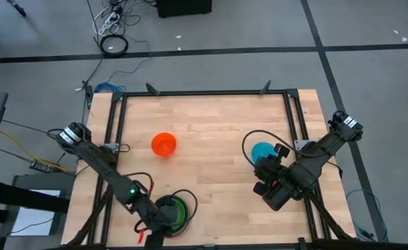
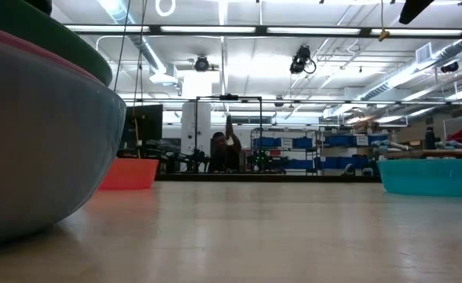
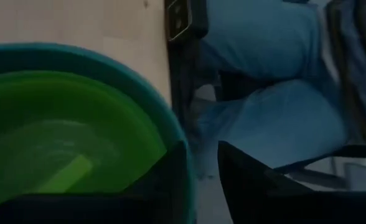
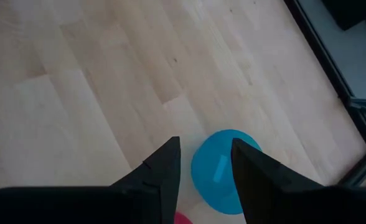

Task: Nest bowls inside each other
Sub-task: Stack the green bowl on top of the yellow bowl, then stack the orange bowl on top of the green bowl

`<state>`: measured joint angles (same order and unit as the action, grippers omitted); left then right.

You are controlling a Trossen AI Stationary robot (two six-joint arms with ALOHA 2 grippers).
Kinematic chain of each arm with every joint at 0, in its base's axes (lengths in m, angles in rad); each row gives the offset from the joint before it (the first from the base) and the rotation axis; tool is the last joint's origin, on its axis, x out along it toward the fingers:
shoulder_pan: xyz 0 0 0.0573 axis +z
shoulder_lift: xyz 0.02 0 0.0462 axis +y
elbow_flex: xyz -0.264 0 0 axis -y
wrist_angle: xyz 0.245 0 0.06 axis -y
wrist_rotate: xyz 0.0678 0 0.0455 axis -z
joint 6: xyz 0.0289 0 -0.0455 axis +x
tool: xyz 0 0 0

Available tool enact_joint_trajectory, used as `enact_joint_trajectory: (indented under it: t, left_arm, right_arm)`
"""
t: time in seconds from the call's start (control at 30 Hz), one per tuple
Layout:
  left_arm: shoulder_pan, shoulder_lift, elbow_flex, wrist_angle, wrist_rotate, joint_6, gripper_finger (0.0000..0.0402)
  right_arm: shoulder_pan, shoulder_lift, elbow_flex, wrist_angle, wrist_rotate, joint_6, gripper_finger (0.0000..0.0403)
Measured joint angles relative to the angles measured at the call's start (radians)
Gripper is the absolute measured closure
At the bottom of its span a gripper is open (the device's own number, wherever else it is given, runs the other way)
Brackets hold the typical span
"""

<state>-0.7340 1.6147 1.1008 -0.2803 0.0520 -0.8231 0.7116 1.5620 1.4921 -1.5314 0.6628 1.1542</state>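
Nearest, my left gripper (image 3: 201, 171) is straddling the stack's teal rim (image 3: 139, 87), fingers parted; right gripper (image 4: 205, 165), fingers apart and empty, is hovering over the cyan bowl (image 4: 223, 168).

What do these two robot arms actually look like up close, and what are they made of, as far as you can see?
Both arms are dark, nearly black, built from slim jointed segments with chunky blocks at the joints. The left arm carries a small green light, and a thin black cable loops beside it. The right arm has a black cable arching off its wrist. The left gripper and right gripper each end in two dark, wedge-shaped fingers.
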Motion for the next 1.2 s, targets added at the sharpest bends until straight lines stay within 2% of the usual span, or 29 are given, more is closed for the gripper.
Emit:
enact_joint_trajectory:
  t: [0.2,0.3,0.4,0.57,0.63,0.67,0.83,1.07,1.2]
  left_arm:
    - [0.031,-0.031,0.040,0.092,0.154,-0.023,0.0300]
    - [0.054,-0.090,0.120,-0.041,0.143,0.013,0.0300]
    - [0.063,-0.134,0.222,-0.313,0.005,0.101,0.0300]
    - [0.084,-0.176,0.390,-0.825,-0.396,0.249,0.0300]
    - [0.115,-0.182,0.409,-0.946,-0.487,0.281,0.0300]
    - [0.138,-0.189,0.409,-0.996,-0.501,0.295,0.0300]
    - [0.283,-0.210,0.338,-1.096,-0.468,0.378,0.0300]
    - [0.472,-0.209,0.137,-0.953,-0.306,0.590,0.0300]
    - [0.561,-0.209,0.029,-0.884,-0.271,0.664,0.0300]
  right_arm:
    - [0.000,0.000,0.000,0.000,0.005,0.004,0.0274]
    - [0.000,0.000,0.000,0.001,0.021,0.004,0.0274]
    - [0.000,0.000,0.000,0.003,0.028,0.004,0.0274]
    - [0.000,0.000,0.000,0.013,0.065,-0.002,0.0274]
    - [0.000,0.000,0.000,0.013,0.078,-0.003,0.0274]
    - [-0.003,0.000,0.000,0.012,0.082,-0.003,0.0274]
    - [-0.008,0.000,0.000,0.024,0.088,-0.003,0.0274]
    - [-0.010,0.000,0.000,0.035,0.103,-0.004,0.0274]
    - [-0.010,0.000,0.000,0.037,0.103,-0.004,0.0274]
